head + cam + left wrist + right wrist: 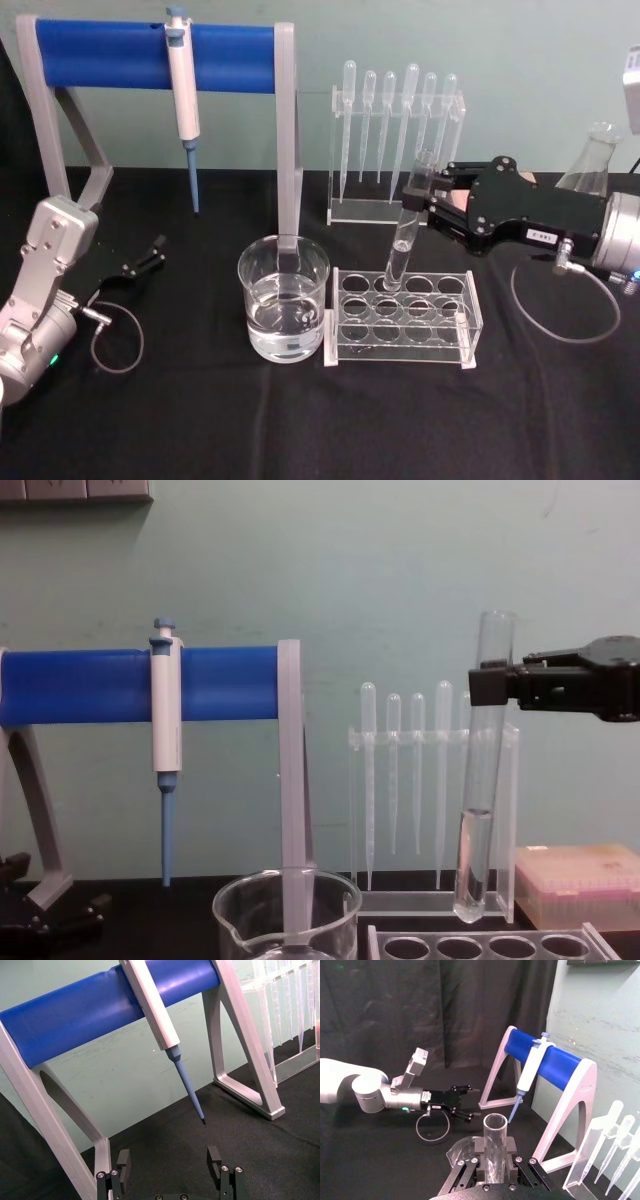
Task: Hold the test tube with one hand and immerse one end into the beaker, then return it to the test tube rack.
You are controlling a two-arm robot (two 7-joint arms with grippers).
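Glass is our worry here: the test tube (398, 255), clenched near its rim by the right pincer (418, 189), hangs slightly tilted just above the far row of the rack (470, 330), right of the beaker (260, 300). If it comes down beside a hole, its round bottom could strike the rack and slip or crack. The right arm reaches in level from the right. The left pincer (150, 255) is parked, released, at the left of the bench (200, 430).

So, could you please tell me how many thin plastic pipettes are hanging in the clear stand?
6 pipettes, hanging in one row in the clear stand behind the test tube rack. The test tube crosses the right-hand ones, so another could be hidden.
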